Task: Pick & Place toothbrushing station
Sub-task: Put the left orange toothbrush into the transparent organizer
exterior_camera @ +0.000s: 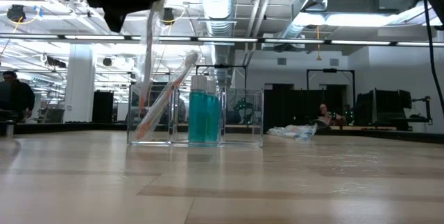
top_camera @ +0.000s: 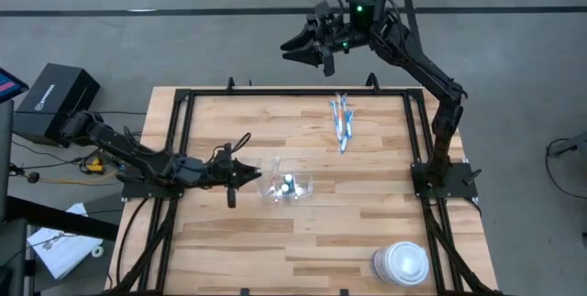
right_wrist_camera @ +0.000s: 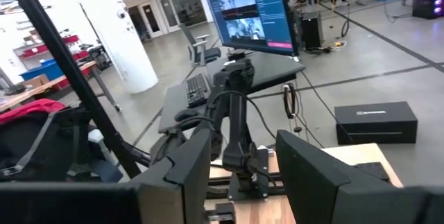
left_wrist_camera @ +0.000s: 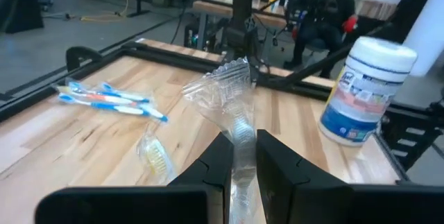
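While our left end effector (left_wrist_camera: pixel 241 172) pinches a clear wrapped toothbrush (left_wrist_camera: pixel 232 106) high over mid-desk, it sits just beside the clear plastic cup (top_camera: pixel 286 186), which holds two blue-green tubes (top_camera: pixel 289 184). We see loose toothbrushes (top_camera: pixel 341 120) farther back on the desk (top_camera: pixel 367 223). Our right end effector (right_wrist_camera: pixel 243 165) hangs open beyond the far edge. A white container (top_camera: pixel 401 263) stands at the near right corner.

One clear compartment holder (top_camera: pixel 286 184), two blue-green tubes (exterior_camera: pixel 204 117) in it, one white lidded container (top_camera: pixel 401 264), and a small cluster of toothbrushes (top_camera: pixel 342 120), number unclear.
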You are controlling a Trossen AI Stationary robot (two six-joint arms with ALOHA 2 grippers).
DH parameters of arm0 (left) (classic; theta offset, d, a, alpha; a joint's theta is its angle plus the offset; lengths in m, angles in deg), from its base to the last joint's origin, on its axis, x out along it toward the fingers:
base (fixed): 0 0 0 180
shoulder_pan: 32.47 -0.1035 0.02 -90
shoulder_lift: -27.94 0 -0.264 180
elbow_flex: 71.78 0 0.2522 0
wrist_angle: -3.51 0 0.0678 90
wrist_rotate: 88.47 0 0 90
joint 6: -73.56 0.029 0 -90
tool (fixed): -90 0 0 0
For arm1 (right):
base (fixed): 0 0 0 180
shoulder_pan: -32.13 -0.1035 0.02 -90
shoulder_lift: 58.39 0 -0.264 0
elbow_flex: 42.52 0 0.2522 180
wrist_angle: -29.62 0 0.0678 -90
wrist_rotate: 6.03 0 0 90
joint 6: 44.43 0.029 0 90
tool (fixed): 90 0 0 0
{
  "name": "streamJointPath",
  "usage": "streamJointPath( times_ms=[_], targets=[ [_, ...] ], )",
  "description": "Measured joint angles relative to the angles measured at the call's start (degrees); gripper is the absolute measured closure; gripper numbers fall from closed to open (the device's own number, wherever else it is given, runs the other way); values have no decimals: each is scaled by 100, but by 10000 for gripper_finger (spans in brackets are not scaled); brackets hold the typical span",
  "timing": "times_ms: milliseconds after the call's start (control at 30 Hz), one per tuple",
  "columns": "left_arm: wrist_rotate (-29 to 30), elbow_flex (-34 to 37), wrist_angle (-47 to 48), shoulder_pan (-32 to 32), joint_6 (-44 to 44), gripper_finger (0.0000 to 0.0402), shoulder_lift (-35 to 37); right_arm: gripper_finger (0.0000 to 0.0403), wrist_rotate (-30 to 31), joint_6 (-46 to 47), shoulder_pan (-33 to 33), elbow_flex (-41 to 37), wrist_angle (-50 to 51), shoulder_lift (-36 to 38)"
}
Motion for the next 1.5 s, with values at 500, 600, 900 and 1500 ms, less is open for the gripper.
streamJointPath(
  times_ms=[500,600,900,1500],
  targets=[
    [-291,636,-329,4,-152,368,0,249,144,-341,-239,0,-1,0],
    [-297,671,-370,4,-153,368,-2,249,145,-378,-229,0,1,0],
    [-378,693,-458,4,-153,367,-92,249,139,-511,-229,0,-3,0],
    [-555,711,-460,-2,-201,303,-260,249,100,-511,-229,0,-1,2]
  ],
)
